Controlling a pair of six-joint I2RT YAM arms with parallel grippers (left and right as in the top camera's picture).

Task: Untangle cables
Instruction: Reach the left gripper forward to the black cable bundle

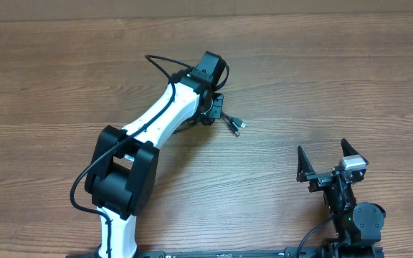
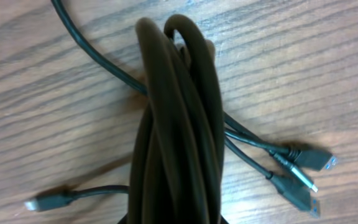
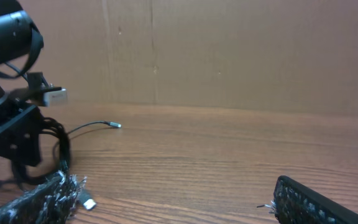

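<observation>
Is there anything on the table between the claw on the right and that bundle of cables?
Nothing visible. Only bare table lies between the right gripper and the cables. The left arm reaches over the bundle from the other side, not across the gap.

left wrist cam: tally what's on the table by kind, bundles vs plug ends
Cable bundle: 1
Plug ends at right: 3
Plug end at lower left: 1
Total: 5
</observation>
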